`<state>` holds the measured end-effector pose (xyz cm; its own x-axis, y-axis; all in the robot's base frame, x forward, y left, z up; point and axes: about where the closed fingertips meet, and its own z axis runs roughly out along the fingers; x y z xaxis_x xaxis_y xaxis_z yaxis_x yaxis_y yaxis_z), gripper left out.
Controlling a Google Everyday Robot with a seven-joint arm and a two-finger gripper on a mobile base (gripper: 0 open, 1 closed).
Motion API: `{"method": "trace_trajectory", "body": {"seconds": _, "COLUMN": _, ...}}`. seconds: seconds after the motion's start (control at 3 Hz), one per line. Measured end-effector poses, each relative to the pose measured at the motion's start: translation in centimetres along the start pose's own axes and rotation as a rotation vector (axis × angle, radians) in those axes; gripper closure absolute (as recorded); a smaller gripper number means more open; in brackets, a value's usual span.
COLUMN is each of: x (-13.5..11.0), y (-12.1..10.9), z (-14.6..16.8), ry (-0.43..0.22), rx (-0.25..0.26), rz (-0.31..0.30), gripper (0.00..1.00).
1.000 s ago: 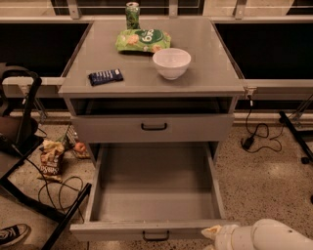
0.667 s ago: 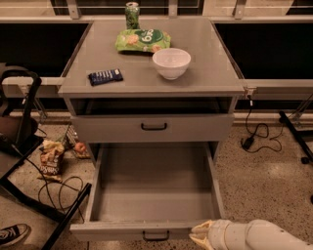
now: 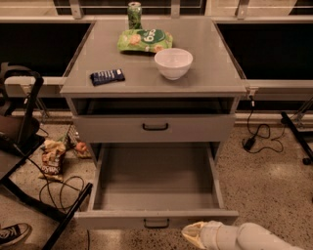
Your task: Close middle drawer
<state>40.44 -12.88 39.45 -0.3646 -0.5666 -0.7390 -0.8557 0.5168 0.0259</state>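
The middle drawer [image 3: 155,218] is pulled far out of the grey cabinet [image 3: 205,83] towards me. Its shallow grey box is empty, and the flat front has a small black bar handle [image 3: 156,223] at its centre. My gripper [image 3: 193,233], a cream tip on a white arm, comes in from the bottom right. It sits low in front of the drawer's front, just right of and below the handle. I cannot tell whether it touches the front. Above the open drawer, another grey drawer front [image 3: 155,128] with a black handle is nearly pushed in.
On the cabinet top are a white bowl [image 3: 173,62], a green chip bag [image 3: 144,40], a green can [image 3: 134,13] and a dark blue bar [image 3: 107,76]. A black frame [image 3: 29,195], cables and snack bags [image 3: 51,158] lie on the floor left. A shoe [image 3: 14,233] is at bottom left and a cable [image 3: 254,136] at right.
My gripper has moved left along the bottom edge, from the lower right towards the open drawer's front and handle. The drawer has moved in a little.
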Motion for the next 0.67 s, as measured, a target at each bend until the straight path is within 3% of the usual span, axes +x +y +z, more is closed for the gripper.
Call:
{"method": "trace_trajectory", "body": {"seconds": 0.33, "x": 1.5, "y": 0.1, "z": 4.7, "ry": -0.106, "rx": -0.022, "rz": 0.081, "gripper": 1.00}}
{"method": "trace_trajectory", "body": {"seconds": 0.67, "x": 1.7, "y": -0.3, "z": 7.8, "ry": -0.176, "rx": -0.037, "rz": 0.126, "gripper": 1.00}}
